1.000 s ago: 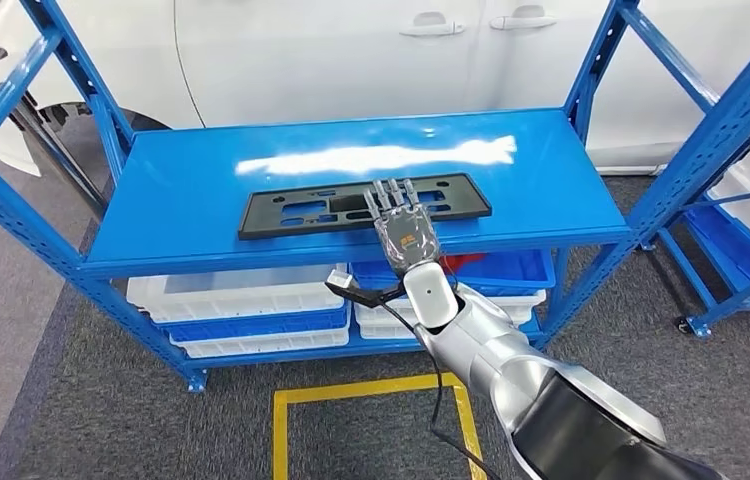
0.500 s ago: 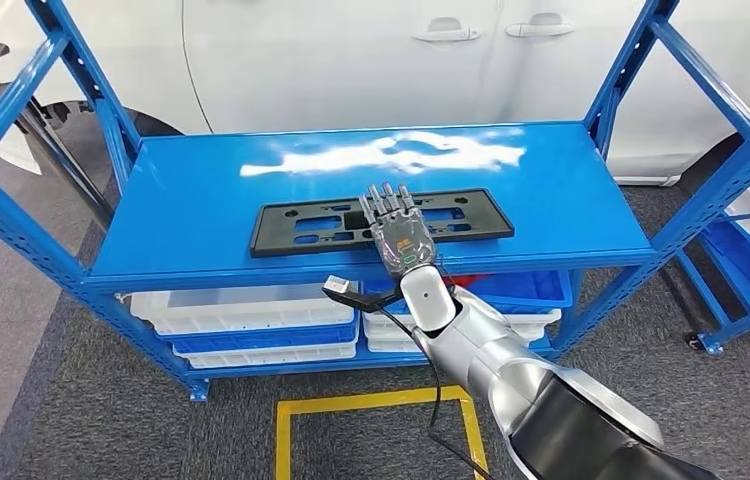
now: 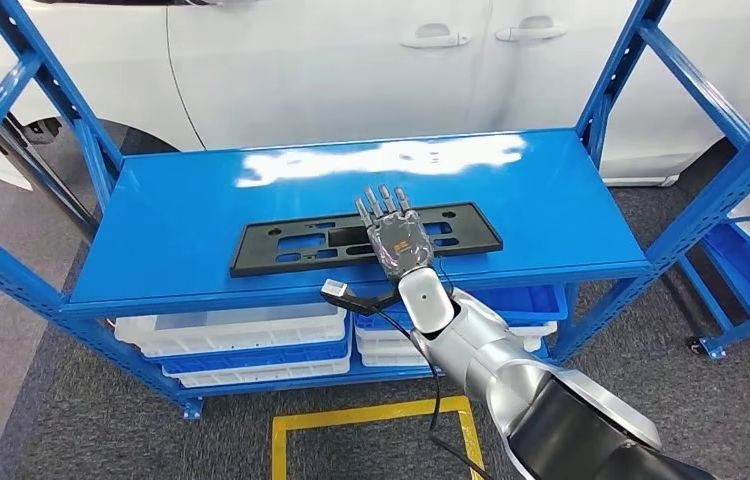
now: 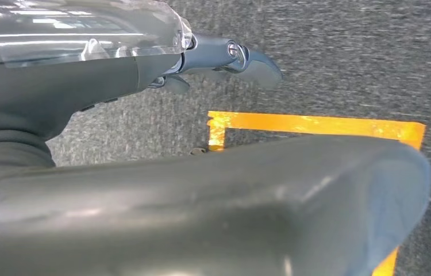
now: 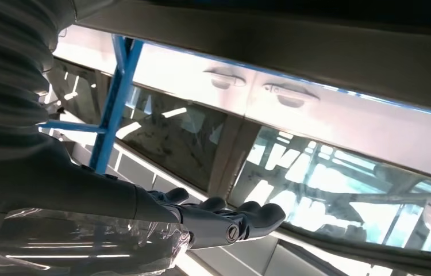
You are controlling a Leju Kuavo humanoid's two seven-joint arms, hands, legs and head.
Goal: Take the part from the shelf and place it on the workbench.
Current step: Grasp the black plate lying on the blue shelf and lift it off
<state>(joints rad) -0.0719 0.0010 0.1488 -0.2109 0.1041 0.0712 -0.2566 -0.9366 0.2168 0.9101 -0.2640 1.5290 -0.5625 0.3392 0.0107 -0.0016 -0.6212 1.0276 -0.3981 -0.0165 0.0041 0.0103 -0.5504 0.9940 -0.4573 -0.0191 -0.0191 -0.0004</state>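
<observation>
Right hand flat over the part, fingers straight and apart, nothing gripped; contact not resolvable. Part lies flat on the shelf, running out to both sides of the hand, near the front edge. Left hand hangs over the floor, fingers loosely spread, empty.

Risk: thin flat plate, fingers may slide over it. One-handed lift near the middle could tip it.

Right arm stretched forward, right hand flat with fingers extended and apart; left hand hanging low, state unclear.
</observation>
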